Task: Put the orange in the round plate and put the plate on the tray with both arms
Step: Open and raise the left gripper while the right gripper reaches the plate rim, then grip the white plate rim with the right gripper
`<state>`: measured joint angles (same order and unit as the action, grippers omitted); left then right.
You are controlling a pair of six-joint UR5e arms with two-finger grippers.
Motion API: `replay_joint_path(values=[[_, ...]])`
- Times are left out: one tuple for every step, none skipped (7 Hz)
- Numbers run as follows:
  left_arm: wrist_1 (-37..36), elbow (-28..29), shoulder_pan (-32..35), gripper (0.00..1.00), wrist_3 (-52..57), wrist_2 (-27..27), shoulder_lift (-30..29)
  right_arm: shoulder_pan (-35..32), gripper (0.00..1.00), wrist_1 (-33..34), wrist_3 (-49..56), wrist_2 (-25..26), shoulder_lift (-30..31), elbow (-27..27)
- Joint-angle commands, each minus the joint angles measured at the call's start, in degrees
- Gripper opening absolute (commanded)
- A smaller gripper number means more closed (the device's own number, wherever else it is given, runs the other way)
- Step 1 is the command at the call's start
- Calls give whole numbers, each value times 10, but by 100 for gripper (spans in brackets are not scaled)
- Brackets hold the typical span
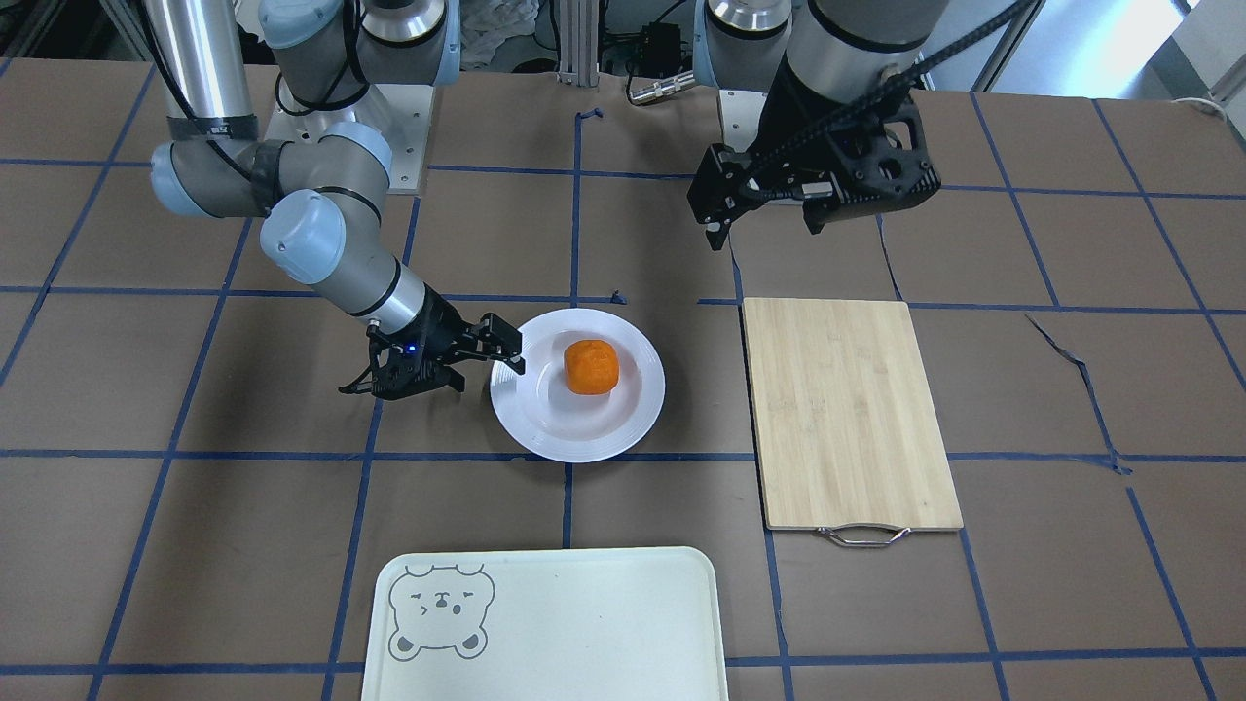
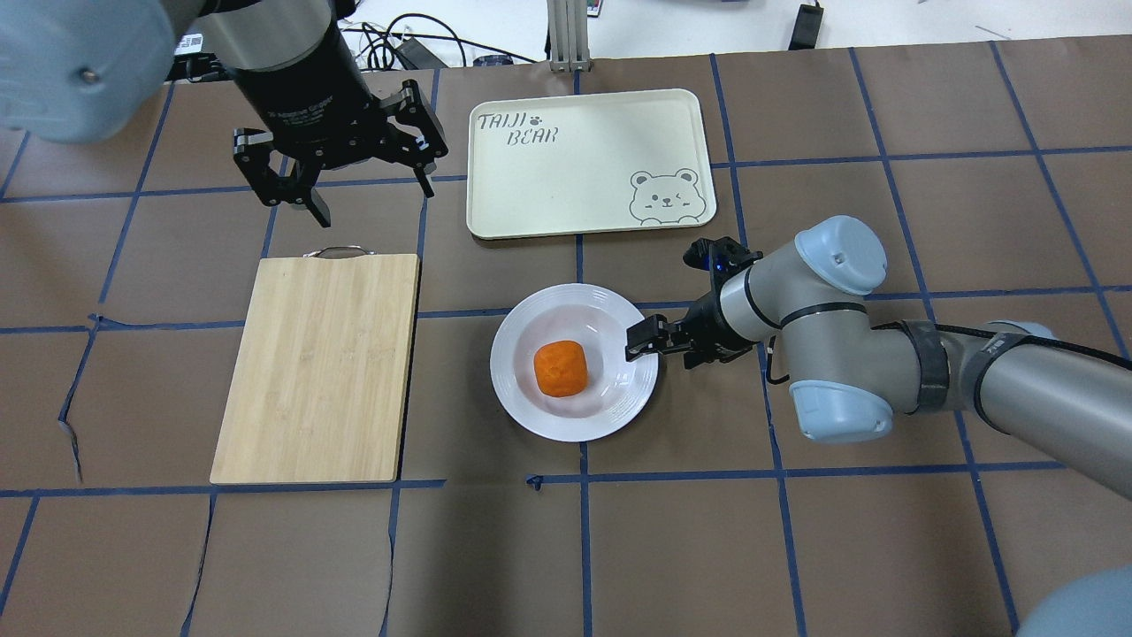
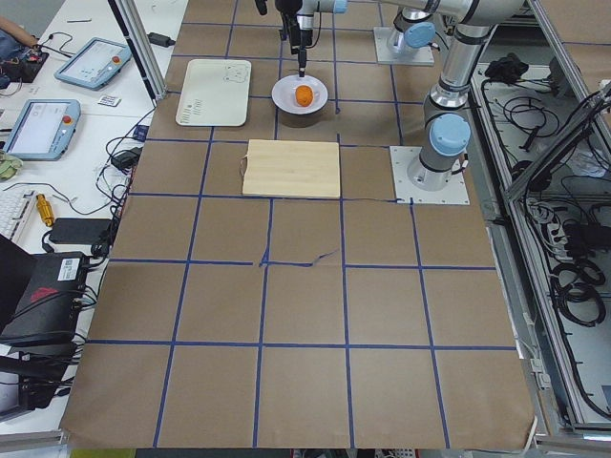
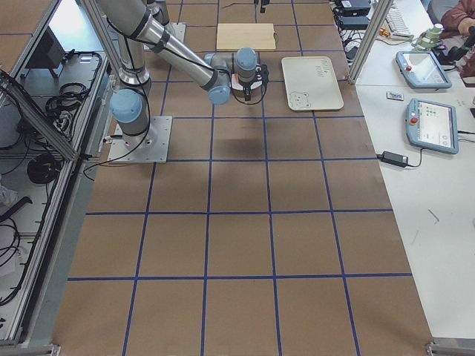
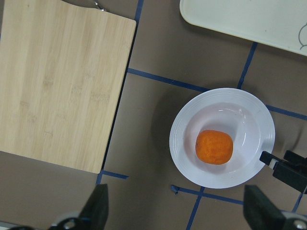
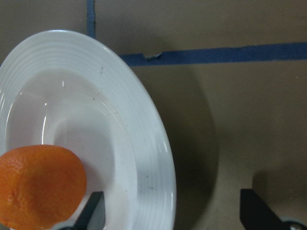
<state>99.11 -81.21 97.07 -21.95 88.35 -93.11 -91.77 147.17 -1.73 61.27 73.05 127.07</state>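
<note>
Lettering on the tray (image 2: 575, 186) reads "TAIJI BEAR".

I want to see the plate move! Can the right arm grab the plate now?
Probably yes. The right gripper is open, the round plate's rim looks to sit between its fingers, and nothing blocks it.

I operate in a robotics laboratory. Square metal base plates (image 3: 453, 191) bolt me to a brown-papered worktop (image 3: 305, 286) gridded with blue tape lines (image 3: 382, 344). Grey-and-blue touchscreen teach pendants (image 4: 433, 126) lie on a white side bench (image 4: 438, 245). Black cable bundles (image 3: 563, 277) run alongside, and aluminium frame posts (image 2: 566, 35) stand at the edges.
</note>
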Motion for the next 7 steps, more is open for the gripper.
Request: replay_joint_path(values=[[-67, -43, -8, 100, 94, 40, 23, -17, 100, 33, -39, -18, -20, 1], [-156, -74, -11, 100, 100, 40, 29, -17, 84, 39, -53, -18, -26, 2], [-219, -91, -22, 100, 78, 32, 32, -18, 71, 39, -53, -19, -26, 2], [-220, -91, -26, 100, 41, 31, 34, -19, 58, 37, -56, -19, -26, 2], [-219, -94, -25, 100, 31, 32, 37, -30, 29, 39, -84, -15, -26, 2], [-206, -91, -24, 100, 31, 36, 44, -41, 11, 41, -92, -14, -26, 0], [-203, -91, -24, 100, 37, 33, 46, -42, 0, 38, -94, -13, -25, -1]])
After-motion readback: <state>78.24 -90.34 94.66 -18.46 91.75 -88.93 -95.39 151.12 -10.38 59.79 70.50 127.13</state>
